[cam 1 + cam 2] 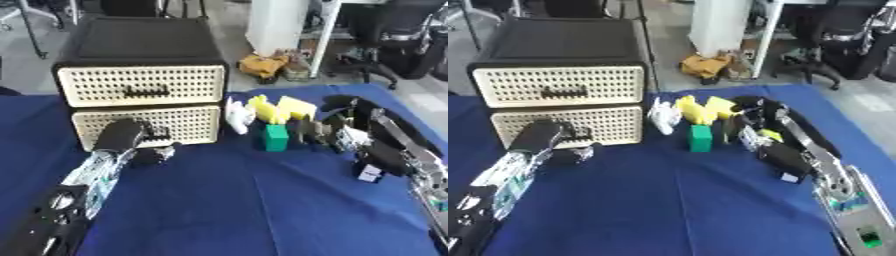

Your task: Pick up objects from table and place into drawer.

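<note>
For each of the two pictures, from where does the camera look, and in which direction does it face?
Left eye view: sits in the robot's head, faces down and forward at the blue table; the left hand is at the lower drawer of the drawer cabinet, the right hand beside the green block.
Right eye view: same head, slightly to the right, same direction; both arms enter from the lower corners.
Shared: cabinet, green block, yellow blocks, a white object.
</note>
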Robot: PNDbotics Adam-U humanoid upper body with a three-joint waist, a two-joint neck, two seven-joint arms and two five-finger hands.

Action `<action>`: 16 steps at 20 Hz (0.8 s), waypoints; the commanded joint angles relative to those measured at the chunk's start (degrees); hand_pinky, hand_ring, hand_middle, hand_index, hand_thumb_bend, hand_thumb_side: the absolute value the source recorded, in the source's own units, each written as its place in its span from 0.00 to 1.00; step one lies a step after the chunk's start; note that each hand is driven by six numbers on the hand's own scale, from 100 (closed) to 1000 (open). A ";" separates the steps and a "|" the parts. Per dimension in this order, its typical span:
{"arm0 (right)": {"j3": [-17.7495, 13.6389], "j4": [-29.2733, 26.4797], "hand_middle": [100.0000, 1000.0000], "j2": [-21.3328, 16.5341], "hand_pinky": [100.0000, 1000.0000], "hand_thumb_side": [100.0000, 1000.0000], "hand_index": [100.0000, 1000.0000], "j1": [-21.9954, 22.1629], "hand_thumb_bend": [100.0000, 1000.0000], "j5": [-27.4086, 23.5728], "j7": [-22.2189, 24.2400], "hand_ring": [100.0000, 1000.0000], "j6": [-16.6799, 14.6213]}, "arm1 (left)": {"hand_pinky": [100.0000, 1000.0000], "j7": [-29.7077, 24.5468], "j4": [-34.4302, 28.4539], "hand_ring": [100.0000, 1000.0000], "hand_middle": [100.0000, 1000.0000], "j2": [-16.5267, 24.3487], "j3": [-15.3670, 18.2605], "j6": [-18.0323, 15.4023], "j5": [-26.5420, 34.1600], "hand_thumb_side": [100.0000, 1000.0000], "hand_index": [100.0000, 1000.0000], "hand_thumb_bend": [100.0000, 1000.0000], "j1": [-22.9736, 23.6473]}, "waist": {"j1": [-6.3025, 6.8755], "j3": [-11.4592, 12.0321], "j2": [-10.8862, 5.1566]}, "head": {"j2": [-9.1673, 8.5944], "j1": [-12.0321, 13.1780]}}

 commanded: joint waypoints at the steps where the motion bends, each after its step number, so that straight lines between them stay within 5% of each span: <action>1: -0.39 -0.57 0.73 -0.77 0.57 0.64 0.87 -0.74 0.00 -0.33 -0.02 0.69 -0.07 | 0.00 -2.44 0.99 0.00 0.00 1.05 0.25 -0.15 -0.48 0.96 0.60 0.52 0.36 | -0.01 0.10 -0.53 | -0.29 -0.23; 6: -0.50 -0.52 0.73 -0.83 0.57 0.64 0.87 -0.68 0.00 -0.26 -0.06 0.69 -0.07 | 0.00 -5.87 -0.47 0.00 0.00 1.32 -0.01 -0.35 -0.43 0.96 0.50 0.51 1.28 | 0.04 0.32 -0.64 | -0.36 -0.60; 16: -0.84 -0.43 0.72 -1.06 0.57 0.64 0.87 -0.31 0.00 -0.13 -0.35 0.69 -0.01 | 0.00 -11.59 -13.86 0.00 0.00 2.86 -1.30 1.19 2.74 0.99 0.51 0.48 4.69 | 0.10 0.99 -0.77 | -0.33 -1.21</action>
